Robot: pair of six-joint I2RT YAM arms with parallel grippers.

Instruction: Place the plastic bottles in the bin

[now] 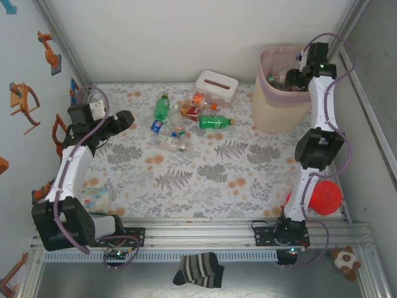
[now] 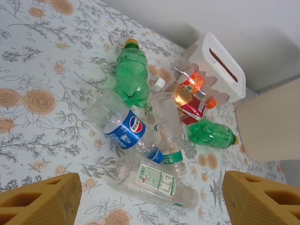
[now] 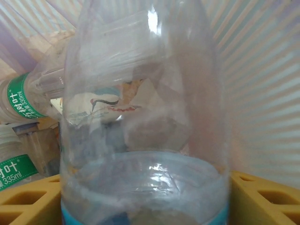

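My left pincer (image 2: 150, 192) hangs wide apart to the left of seven or so plastic bottles (image 2: 124, 129) waiting mid-frame. Further back, upper right, my right pincer (image 3: 145, 197) is clamped on a clear bottle (image 3: 140, 93) inside the bin (image 1: 282, 115), with a few bottles already in there.

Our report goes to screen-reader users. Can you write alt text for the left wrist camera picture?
Several plastic bottles lie heaped on a flowered tablecloth, two green and the rest mostly clear. Beyond them stand a white tissue box and a beige bin; the left gripper's open yellow fingers frame the bottom corners.
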